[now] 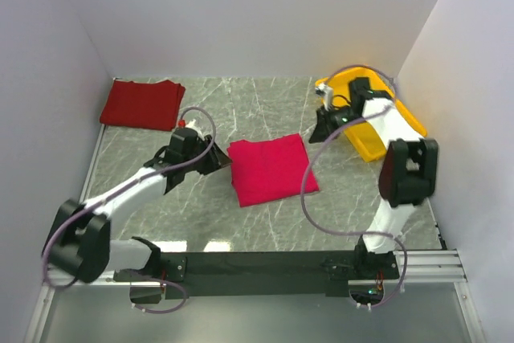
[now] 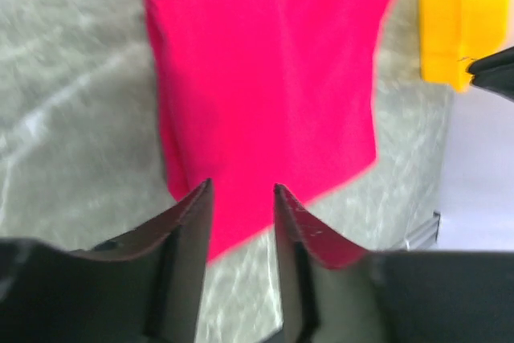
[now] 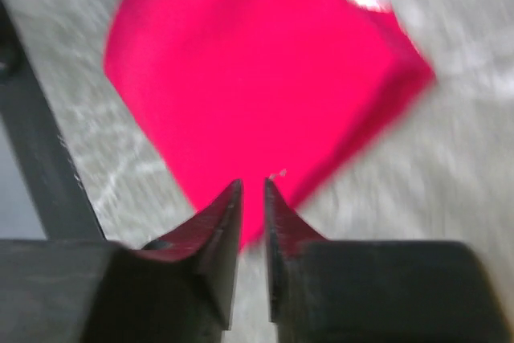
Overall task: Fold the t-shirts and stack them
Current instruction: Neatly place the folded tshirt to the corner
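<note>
Now, find the crimson t-shirt (image 1: 271, 168) folded flat in the middle of the marble table (image 1: 265, 102), and the maroon t-shirt (image 1: 142, 104), folded too, well apart in the far left corner. Seems ready for stacking. See the left gripper (image 2: 241, 192), jaws apart and empty, just beside the left edge of the crimson cloth. See the right gripper (image 3: 251, 186), jaws at a narrow slit and empty, near its far right corner, beside the yellow tray (image 1: 365, 146). Pinch all layers together at both edges, lift evenly, carry low, lay squarely on the maroon one. Beware of catching only the top layer and opening the fold.
</note>
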`<act>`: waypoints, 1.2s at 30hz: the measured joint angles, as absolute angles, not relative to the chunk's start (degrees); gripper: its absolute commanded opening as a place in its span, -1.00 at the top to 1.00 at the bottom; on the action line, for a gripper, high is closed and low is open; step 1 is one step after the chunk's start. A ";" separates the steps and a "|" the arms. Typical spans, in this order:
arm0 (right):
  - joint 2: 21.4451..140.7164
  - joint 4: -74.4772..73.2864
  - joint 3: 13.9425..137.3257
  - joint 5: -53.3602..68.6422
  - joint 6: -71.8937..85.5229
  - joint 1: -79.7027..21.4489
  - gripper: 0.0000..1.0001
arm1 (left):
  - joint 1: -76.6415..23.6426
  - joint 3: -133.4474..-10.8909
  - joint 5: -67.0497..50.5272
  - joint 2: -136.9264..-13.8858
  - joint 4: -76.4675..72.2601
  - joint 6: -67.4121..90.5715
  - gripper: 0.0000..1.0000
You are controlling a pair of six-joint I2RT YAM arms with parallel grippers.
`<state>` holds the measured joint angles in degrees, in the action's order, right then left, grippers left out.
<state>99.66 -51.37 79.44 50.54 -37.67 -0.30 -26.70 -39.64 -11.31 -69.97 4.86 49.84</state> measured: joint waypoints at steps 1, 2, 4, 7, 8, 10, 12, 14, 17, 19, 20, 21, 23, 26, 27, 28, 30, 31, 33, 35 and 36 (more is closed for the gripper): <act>103.11 -51.44 82.67 52.23 -36.69 -1.43 0.60 | -26.09 -39.83 -11.66 -71.94 3.77 49.78 0.26; 106.17 -51.20 85.17 53.52 -35.18 -2.39 0.63 | -25.58 -40.45 -11.99 -74.74 2.39 49.84 0.30; 111.55 -49.56 88.12 55.29 -31.57 -4.38 0.65 | -25.17 -42.70 -13.04 -81.30 -0.19 49.91 0.41; 116.73 -47.18 88.92 56.05 -25.50 -6.83 0.66 | -25.15 -47.68 -14.94 -90.11 -3.73 50.22 0.49; 117.99 -46.70 89.19 56.07 -23.38 -7.49 0.67 | -25.15 -49.19 -15.49 -92.27 -4.82 50.24 0.52; 120.53 -45.76 90.61 56.14 -19.86 -8.49 0.67 | -25.15 -52.29 -16.75 -96.36 -6.79 50.26 0.53; 123.52 -44.07 93.27 55.99 -15.64 -9.47 0.67 | -25.08 -54.24 -17.52 -98.61 -7.94 50.28 0.57; 125.49 -41.89 94.63 55.07 -11.97 -9.74 0.67 | -24.75 -56.27 -18.61 -101.86 -9.72 50.30 0.59; 127.52 -39.11 95.31 51.44 -6.66 -9.50 0.77 | -23.88 -56.75 -19.70 -105.14 -10.98 50.30 0.61; 128.14 -38.11 95.35 48.64 -3.97 -9.26 0.82 | -22.85 -56.71 -20.08 -107.33 -11.18 50.30 0.62; 128.35 -37.76 95.37 47.07 -2.48 -9.06 0.83 | -22.26 -56.58 -20.23 -108.29 -11.40 50.30 0.62; 128.46 -37.30 95.37 45.60 -1.19 -8.91 0.83 | -21.78 -56.47 -20.36 -108.92 -11.44 50.33 0.62; 128.60 -36.53 95.37 42.74 0.89 -8.56 0.83 | -20.71 -56.31 -21.87 -110.15 -12.27 50.63 0.62; 128.62 -36.01 95.70 39.62 3.55 -8.21 0.83 | -19.75 -56.27 -23.09 -110.56 -13.54 50.63 0.63; 128.62 -35.92 95.94 38.87 4.12 -8.12 0.83 | -19.53 -56.27 -23.40 -110.80 -13.82 50.63 0.63; 128.62 -35.90 96.18 38.22 4.62 -8.10 0.83 | -19.29 -56.27 -23.86 -111.04 -14.15 50.57 0.63; 128.62 -35.64 96.44 37.01 5.15 -8.10 0.83 | -18.92 -56.40 -24.86 -111.50 -14.61 50.46 0.61; 128.62 -35.44 96.47 36.62 5.39 -8.10 0.83 | -18.79 -56.49 -25.26 -111.61 -14.79 50.39 0.61; 128.62 -35.40 96.44 36.07 5.58 -8.10 0.83 | -18.50 -56.64 -25.78 -111.77 -15.07 50.19 0.58; 128.62 -35.27 96.47 35.48 5.52 -8.10 0.83 | -18.20 -56.86 -26.20 -112.01 -15.33 50.06 0.50; 128.62 -35.18 96.47 35.18 5.50 -8.10 0.83 | -18.06 -57.01 -26.30 -112.01 -15.33 49.98 0.48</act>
